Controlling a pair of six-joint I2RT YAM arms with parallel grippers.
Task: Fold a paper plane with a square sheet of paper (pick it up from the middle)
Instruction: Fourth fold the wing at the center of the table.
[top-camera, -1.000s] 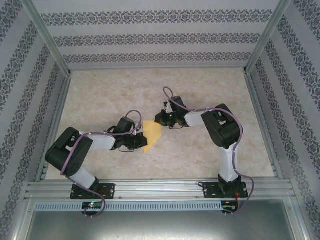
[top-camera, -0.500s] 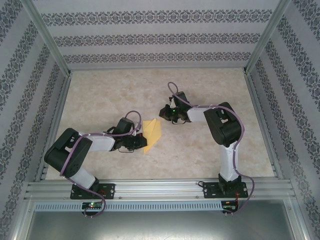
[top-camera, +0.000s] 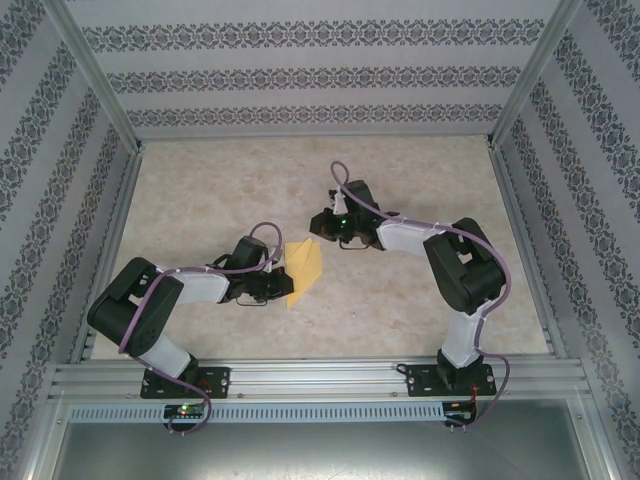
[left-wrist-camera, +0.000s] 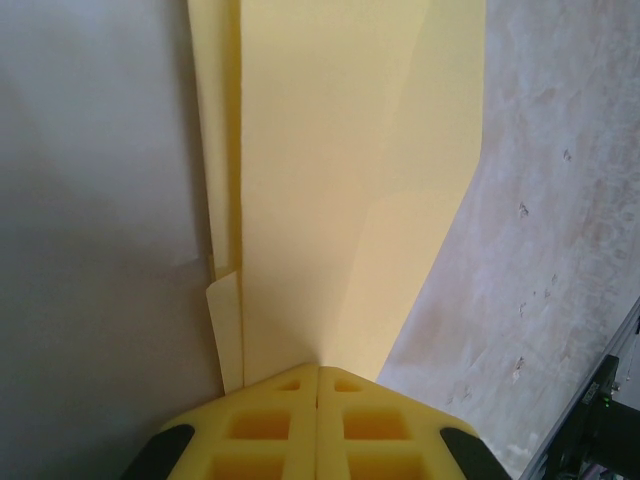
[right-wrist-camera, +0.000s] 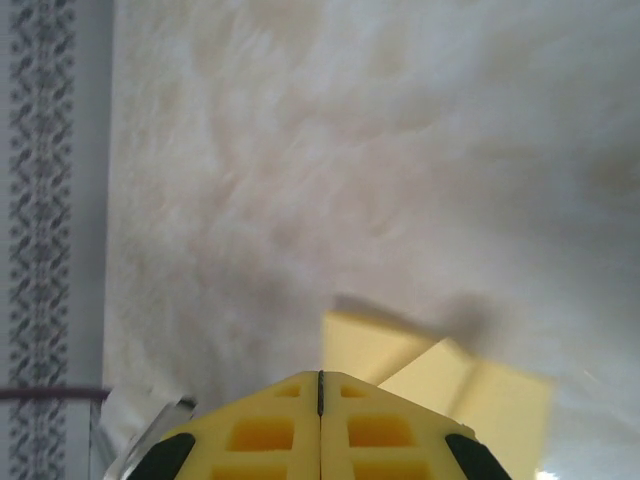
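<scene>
While the left gripper (left-wrist-camera: 318, 372) pinches paper (left-wrist-camera: 340, 200), the right gripper (top-camera: 318, 224) has withdrawn.

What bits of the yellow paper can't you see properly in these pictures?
Top view: the yellow paper is too small to count its folds; the left gripper covers its left edge.
Left wrist view: its far end is cut off by the top edge; the pinched end hides between the fingers.
Right wrist view: it is blurred, partly behind the right gripper.
</scene>
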